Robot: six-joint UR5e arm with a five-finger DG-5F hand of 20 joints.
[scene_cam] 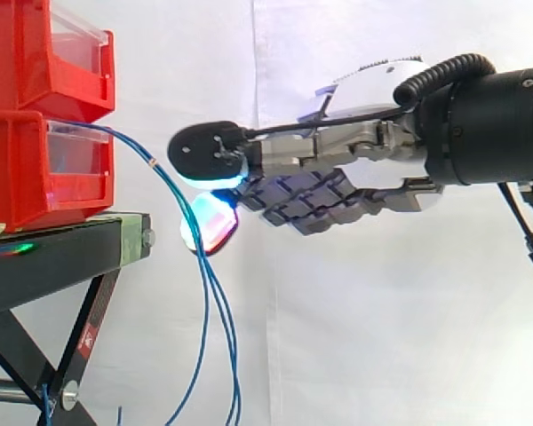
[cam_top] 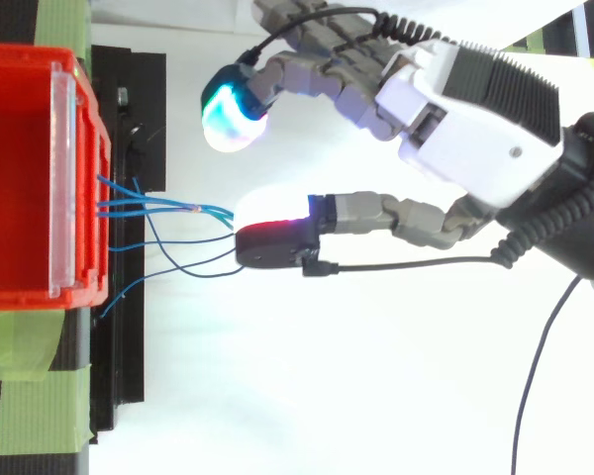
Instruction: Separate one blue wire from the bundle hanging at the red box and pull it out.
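Several thin blue wires [scene_cam: 164, 177] leave the lower red bin [scene_cam: 35, 169] and hang in a loose bundle past the stand's edge. From above, the blue wires [cam_top: 168, 210] fan out of the red bin [cam_top: 20, 178] toward the hand. The hand [scene_cam: 373, 146] reaches in level from the right, fingers mostly straight. One red-glowing fingertip [scene_cam: 211, 222] lies against the hanging wires; from above, this fingertip [cam_top: 272, 242] sits where the wires end. A cyan-green fingertip [cam_top: 233, 114] stands well apart from it, touching no wire. Nothing is pinched between them.
A second red bin [scene_cam: 44, 49] is stacked on the lower one. Both rest on a black stand [scene_cam: 62, 253] with crossed legs. Green tape [cam_top: 30, 396] marks the stand top. A white curtain hangs behind.
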